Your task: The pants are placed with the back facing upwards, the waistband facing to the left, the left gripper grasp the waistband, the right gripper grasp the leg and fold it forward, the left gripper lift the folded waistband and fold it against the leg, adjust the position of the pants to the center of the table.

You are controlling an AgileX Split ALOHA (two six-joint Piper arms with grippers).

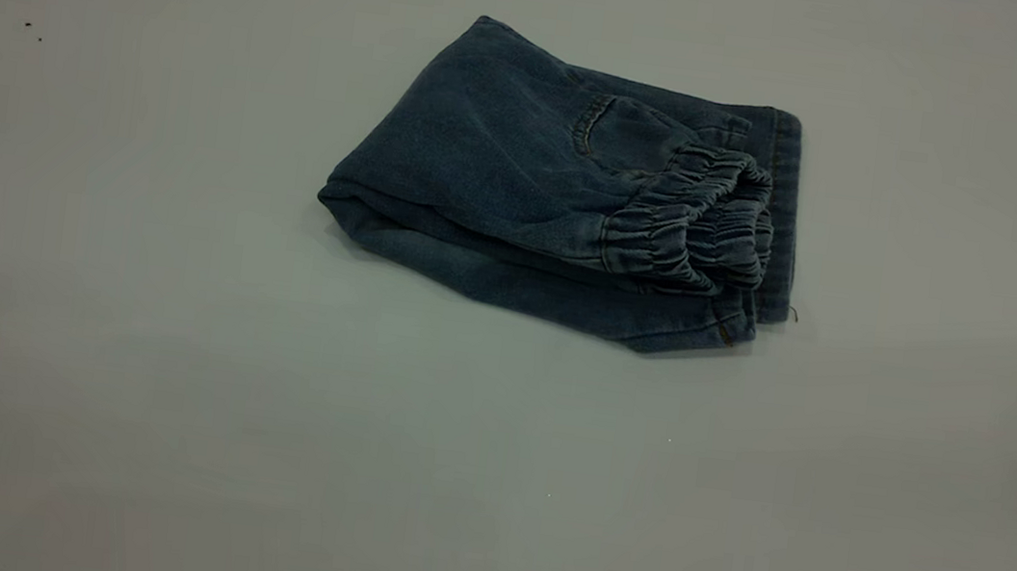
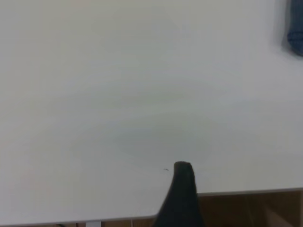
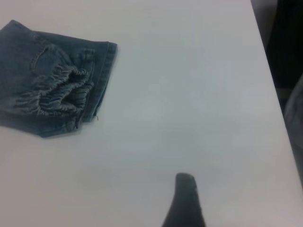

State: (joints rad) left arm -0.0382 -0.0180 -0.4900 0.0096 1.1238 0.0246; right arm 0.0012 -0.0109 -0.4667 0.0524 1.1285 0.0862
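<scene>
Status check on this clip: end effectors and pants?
Both end effectors clear of garment, finger state unreadable. Folded blue denim pants on white table, ruffled elastic waistband atop. Nothing obstructing.

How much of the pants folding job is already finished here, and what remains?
Both folds look done: the pants lie as a compact bundle, the waistband folded over onto the leg hems. Nothing is in hand; the left gripper and the right gripper hover over bare table. At most, a small centring nudge remains.
</scene>
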